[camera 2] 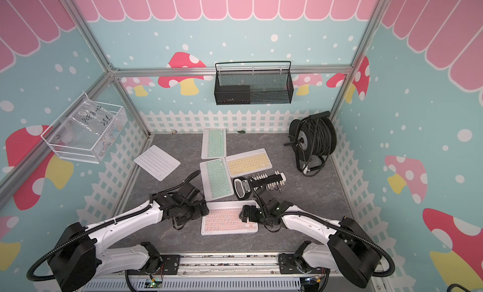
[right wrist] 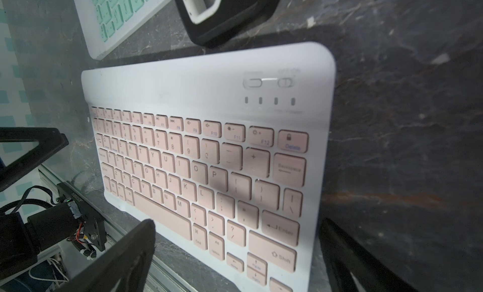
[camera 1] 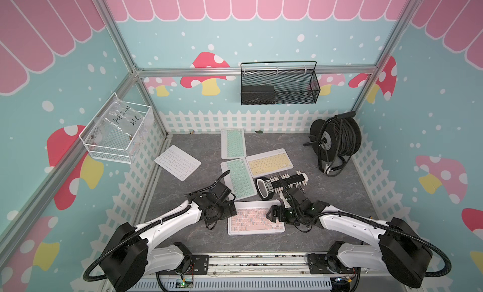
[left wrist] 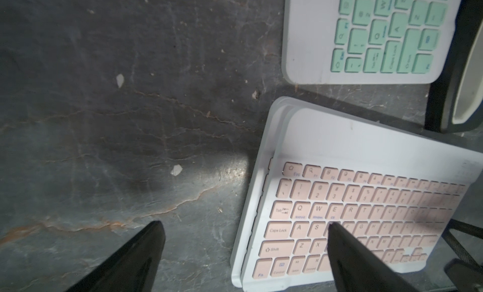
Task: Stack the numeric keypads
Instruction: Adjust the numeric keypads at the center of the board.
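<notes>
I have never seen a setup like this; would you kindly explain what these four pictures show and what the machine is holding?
Two pictures look down from one overhead stereo camera, so they nearly match. They show a left arm and a right arm, each ending in a claw. The other two come from wrist cameras, looking past the left claw and right claw. On the grey table lie a pink keypad, resting on at least one more white frame, two mint keypads, a yellow keypad, a white keypad, a black peg holder and a cable reel. Both claws are open and hold nothing.
</notes>
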You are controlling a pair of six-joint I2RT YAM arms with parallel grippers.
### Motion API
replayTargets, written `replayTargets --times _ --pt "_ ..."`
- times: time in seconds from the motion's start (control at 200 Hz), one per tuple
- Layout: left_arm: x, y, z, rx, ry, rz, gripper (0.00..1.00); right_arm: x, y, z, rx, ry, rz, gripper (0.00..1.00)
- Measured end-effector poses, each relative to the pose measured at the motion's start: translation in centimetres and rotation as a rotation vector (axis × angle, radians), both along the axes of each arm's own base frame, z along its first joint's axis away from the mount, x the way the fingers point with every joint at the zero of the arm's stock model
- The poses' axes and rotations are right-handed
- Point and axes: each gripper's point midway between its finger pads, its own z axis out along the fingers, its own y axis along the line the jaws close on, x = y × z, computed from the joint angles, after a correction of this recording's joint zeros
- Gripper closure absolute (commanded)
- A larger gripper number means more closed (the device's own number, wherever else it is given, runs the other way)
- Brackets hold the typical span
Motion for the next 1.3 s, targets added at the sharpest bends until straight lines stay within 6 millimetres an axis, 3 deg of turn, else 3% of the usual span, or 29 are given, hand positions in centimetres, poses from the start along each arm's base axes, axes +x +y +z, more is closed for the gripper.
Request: replayTargets --times 1.301 --pt "-1.1 0.8 -0.5 -0.003 0.004 0.014 0.0 -0.3 1.0 -0.2 -0.047 0.012 0.017 0.0"
